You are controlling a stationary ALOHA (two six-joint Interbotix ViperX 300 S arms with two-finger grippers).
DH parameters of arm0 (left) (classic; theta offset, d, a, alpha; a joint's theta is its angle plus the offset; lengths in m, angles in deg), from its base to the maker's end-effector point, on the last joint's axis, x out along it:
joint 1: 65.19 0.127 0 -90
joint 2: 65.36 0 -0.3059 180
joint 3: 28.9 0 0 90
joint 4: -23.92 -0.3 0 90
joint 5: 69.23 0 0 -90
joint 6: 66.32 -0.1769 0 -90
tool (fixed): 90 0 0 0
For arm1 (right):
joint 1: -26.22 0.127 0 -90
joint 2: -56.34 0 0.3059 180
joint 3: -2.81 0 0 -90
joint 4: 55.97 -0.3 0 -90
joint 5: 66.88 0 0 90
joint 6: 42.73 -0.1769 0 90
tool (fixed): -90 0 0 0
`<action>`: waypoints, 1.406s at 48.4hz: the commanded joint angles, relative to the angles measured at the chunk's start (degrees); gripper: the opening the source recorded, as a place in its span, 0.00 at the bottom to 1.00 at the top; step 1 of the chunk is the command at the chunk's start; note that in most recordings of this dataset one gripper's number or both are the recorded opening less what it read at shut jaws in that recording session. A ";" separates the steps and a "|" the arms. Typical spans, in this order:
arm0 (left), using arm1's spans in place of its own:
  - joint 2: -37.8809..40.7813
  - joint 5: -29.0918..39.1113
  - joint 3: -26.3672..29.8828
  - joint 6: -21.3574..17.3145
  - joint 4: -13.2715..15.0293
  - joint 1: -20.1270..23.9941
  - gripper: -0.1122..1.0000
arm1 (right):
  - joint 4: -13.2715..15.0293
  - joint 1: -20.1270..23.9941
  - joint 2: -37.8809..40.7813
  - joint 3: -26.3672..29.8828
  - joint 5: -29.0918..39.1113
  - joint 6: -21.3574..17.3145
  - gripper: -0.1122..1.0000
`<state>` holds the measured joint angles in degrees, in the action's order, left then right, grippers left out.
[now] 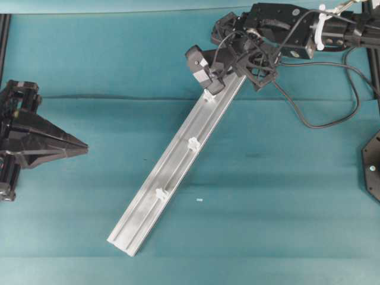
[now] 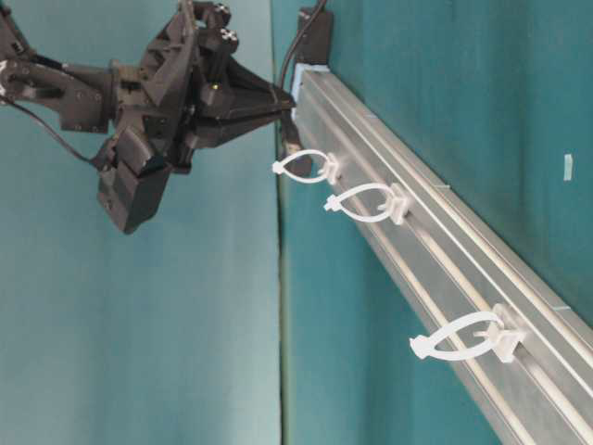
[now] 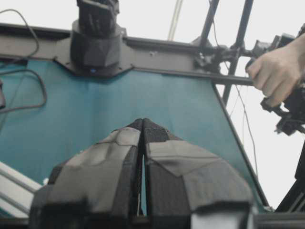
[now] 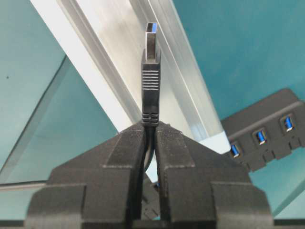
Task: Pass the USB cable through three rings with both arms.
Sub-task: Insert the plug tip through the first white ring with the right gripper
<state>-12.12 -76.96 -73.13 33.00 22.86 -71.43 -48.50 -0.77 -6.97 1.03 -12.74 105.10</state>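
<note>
The cable (image 4: 150,95) was pinched just behind its plug by the right gripper (image 4: 150,126), whose jaws were nearly closed on it. The ribbed black plug stood up past the fingertips, its metal tip free and pointing along the rail (image 4: 143,57). In the overhead view the thin cable looped from that gripper (image 1: 209,76) to the hub (image 1: 199,64), which sat at the rail's upper end (image 1: 178,160). The right wrist view showed three blue ports on the hub (image 4: 267,131).

The right arm (image 1: 285,32) reached in from the upper right, across the top of the rail, with its gripper angled down toward the first ring. From table level the plug hung just beside that nearest ring (image 2: 306,167), not yet through it.

There were three rings, all white loops clipped along the rail: one near the hub (image 1: 209,95), one at the middle (image 1: 193,143) and one toward the lower end (image 1: 160,193). From table level the other two stood further along (image 2: 366,204) and (image 2: 463,338), all three empty.

The left gripper (image 1: 83,145) lay well apart at the table's left edge, pointing right, its jaws pressed together and holding nothing; its taped fingers (image 3: 119,162) met at the tips. A small white scrap (image 1: 199,200) lay on the teal table (image 1: 285,196) right of the rail. One human hand (image 3: 276,71) showed at the right edge of the left wrist view, gripping dark hardware beyond the table.
</note>
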 commanded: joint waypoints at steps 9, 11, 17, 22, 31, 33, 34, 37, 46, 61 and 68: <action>0.62 -0.26 1.58 0.09 -0.18 -0.18 0.09 | 0.26 2.46 0.70 0.44 -2.11 0.97 0.17; 0.70 -0.26 1.58 0.09 -0.18 -0.18 0.09 | 0.26 2.81 0.97 0.44 -2.11 0.97 0.17; 0.70 -0.26 1.58 0.09 -0.18 -0.18 0.08 | 0.26 3.43 1.23 0.44 -2.20 0.97 0.17; 0.79 -0.26 1.58 0.09 -0.26 -0.18 0.09 | 0.26 3.78 1.14 0.18 -2.20 0.88 0.17; 1.41 -0.35 1.58 0.18 -0.18 -0.18 0.08 | 0.26 5.19 1.14 0.09 -2.46 0.88 0.17; 1.67 -0.53 1.67 0.18 -0.18 -0.18 0.09 | 0.18 5.45 1.14 0.09 -2.64 0.79 0.17; 1.85 -0.53 1.76 0.18 -0.18 -0.18 0.09 | 0.09 5.63 1.05 0.09 -2.72 0.79 0.17; 2.29 -0.44 1.76 0.09 -0.18 -0.09 0.09 | -0.35 5.98 0.97 0.09 -3.08 0.79 0.17; 4.92 -0.18 1.49 0.09 -0.26 0.88 0.09 | -4.48 6.24 0.79 0.09 -4.48 0.79 0.17; 10.81 0.62 1.76 0.26 -0.18 7.03 0.10 | -7.03 5.27 0.44 -0.18 -5.36 0.26 0.17; 12.92 1.58 1.41 1.49 -0.18 9.49 0.24 | -9.58 3.69 -0.18 -0.70 -5.80 0.00 0.17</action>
<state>-2.19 -75.56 -73.05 34.05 22.77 -63.08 -56.76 3.72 -6.53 0.33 -18.19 105.37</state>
